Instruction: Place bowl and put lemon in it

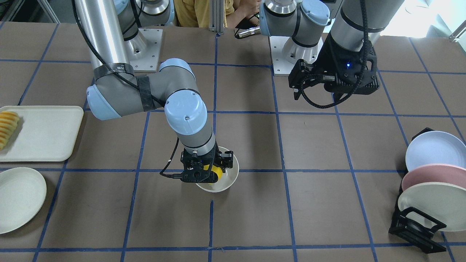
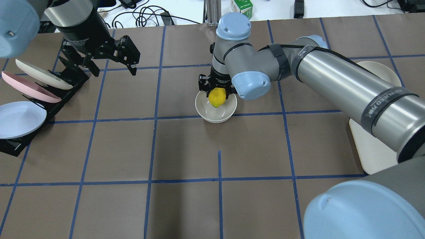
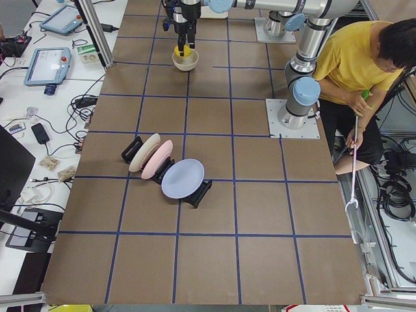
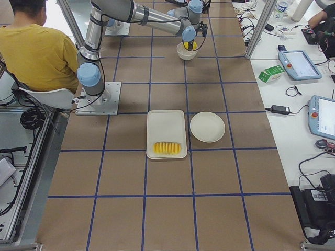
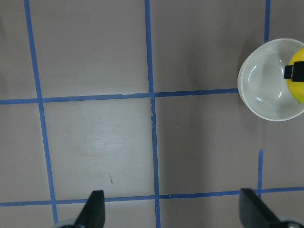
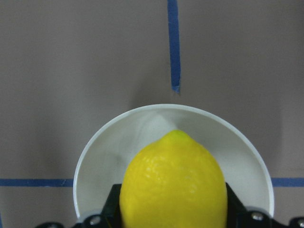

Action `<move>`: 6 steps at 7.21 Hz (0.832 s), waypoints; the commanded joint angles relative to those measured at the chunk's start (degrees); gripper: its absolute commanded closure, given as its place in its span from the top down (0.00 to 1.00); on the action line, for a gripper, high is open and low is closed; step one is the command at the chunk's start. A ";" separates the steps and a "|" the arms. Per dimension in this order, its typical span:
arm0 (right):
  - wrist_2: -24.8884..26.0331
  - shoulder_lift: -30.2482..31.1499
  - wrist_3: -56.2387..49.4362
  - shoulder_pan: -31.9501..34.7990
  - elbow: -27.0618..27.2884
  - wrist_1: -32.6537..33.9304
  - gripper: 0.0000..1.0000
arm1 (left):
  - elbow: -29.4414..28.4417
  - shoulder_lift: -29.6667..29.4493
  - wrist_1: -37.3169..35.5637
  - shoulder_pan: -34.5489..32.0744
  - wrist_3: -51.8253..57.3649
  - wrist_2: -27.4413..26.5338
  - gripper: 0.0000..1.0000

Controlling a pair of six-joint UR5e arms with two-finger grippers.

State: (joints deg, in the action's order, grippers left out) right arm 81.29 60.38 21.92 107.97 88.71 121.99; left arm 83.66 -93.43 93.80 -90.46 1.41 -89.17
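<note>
Open tabletop [image 2: 186, 149] rings the bowl [image 2: 215, 117]; right pincer [image 2: 217, 95] and lemon [image 2: 216, 98] fill its mouth; plate rack [image 2: 57, 103] and tray [image 2: 368, 156] well apart

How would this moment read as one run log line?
step: lemon into bowl | right gripper: shut on lemon, over bowl | left gripper: open, empty, aside | bowl: upright on table

The counter [image 2: 186, 149] is brown with a grid of blue tape lines. At its centre a bright yellow lemon [image 6: 173, 185] shows against a glossy off-white bowl [image 2: 212, 116], and the left end effector [image 2: 114, 68] and right end effector [image 2: 216, 90] are black. At the right edge of the front-facing view a black rack [image 1: 415, 229] carries a pale blue plate [image 1: 435, 149], a pink plate [image 1: 433, 176] and a cream plate [image 1: 437, 203]; at the left edge a cream tray [image 1: 47, 134] bears yellow-orange striped slices [image 1: 8, 127] above a cream round plate [image 1: 20, 198].
</note>
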 commanded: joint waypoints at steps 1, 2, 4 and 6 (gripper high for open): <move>-0.07 -1.31 0.05 0.05 0.15 0.01 0.00 | -0.16 0.00 0.06 -0.16 -0.01 0.14 1.00; -0.16 -1.58 0.05 0.13 0.33 0.09 0.02 | -0.16 -0.26 -0.02 -0.16 -0.01 0.22 1.00; -0.43 -2.72 0.05 0.13 0.06 0.36 0.15 | -0.08 -0.44 -0.02 -0.16 -0.01 0.22 1.00; -0.34 -3.34 -0.04 0.13 0.50 0.44 0.59 | -0.07 -0.71 -0.11 -0.16 -0.09 0.22 1.00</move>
State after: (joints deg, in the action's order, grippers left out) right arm 80.95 57.41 21.92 108.10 88.97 122.39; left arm 83.60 -94.01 93.76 -90.61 1.35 -88.95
